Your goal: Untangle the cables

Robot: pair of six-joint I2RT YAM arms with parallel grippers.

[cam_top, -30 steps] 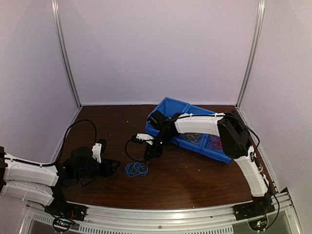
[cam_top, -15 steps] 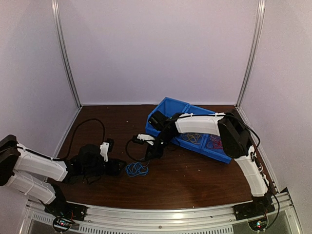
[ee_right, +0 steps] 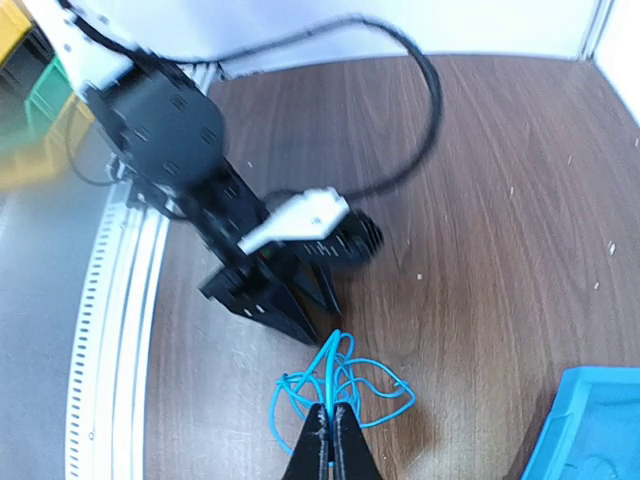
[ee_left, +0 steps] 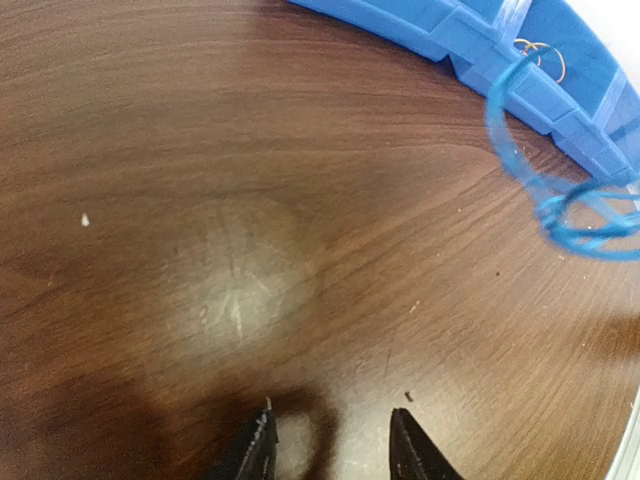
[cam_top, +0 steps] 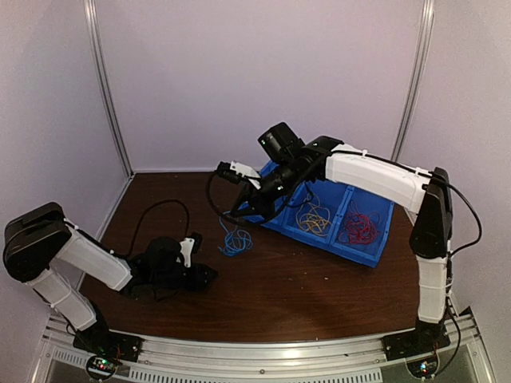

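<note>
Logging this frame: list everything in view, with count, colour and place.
blue cables: one tangled bundle, blue, hanging from the right gripper just left of the bin
yellow-orange cables: one bundle, yellow and orange, in the bin compartment next to the red ones
red cables: one bundle, red, in the bin's right-end compartment
bin: one, blue, divided into compartments, at the back right of the table
table: one, dark brown wood
left gripper: one, black fingers, low over the table at front left, open and empty
right gripper: one, black fingers, raised near the bin's left end, shut on the blue cables
</note>
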